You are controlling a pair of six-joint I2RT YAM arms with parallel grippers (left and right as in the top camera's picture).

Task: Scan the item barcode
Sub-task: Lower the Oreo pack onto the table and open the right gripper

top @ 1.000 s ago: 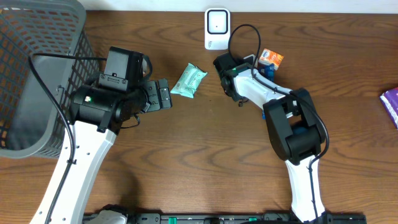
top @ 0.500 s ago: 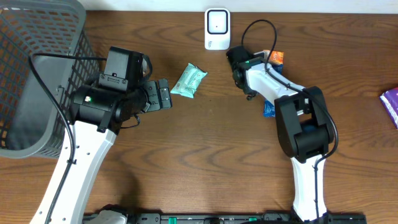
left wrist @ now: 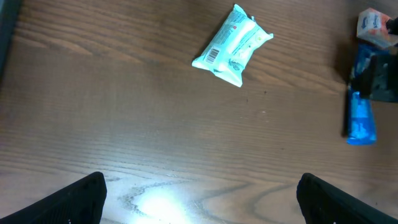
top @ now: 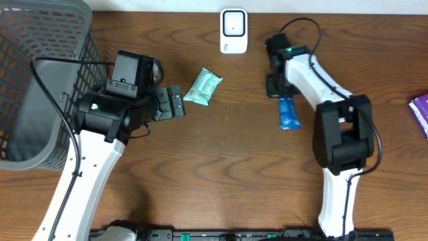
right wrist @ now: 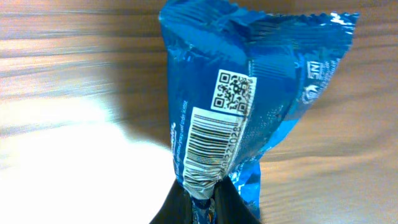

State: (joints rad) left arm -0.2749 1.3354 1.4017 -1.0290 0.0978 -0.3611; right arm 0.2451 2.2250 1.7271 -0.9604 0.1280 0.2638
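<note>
A blue foil packet [top: 288, 112] lies right of centre on the table, and my right gripper [top: 277, 88] is shut on its middle. In the right wrist view the packet [right wrist: 249, 93] fills the frame, its barcode [right wrist: 208, 146] and QR code facing the camera, with the middle pinched in the gripper [right wrist: 205, 202]. The white scanner [top: 233, 31] stands at the back edge, to the left of that gripper. My left gripper [top: 175, 102] hangs open beside a mint-green packet [top: 202, 87]. The left wrist view shows that packet [left wrist: 232, 45] ahead of its wide-apart fingers [left wrist: 74, 199].
A grey mesh basket [top: 40, 80] fills the far left. A purple pack [top: 420, 110] sits at the right edge. In the left wrist view a small orange and white box [left wrist: 373, 28] shows beside the right arm.
The right arm has swung rightwards away from the scanner, and its gripper has shut on the blue packet. The left arm and the green packet have not moved.
</note>
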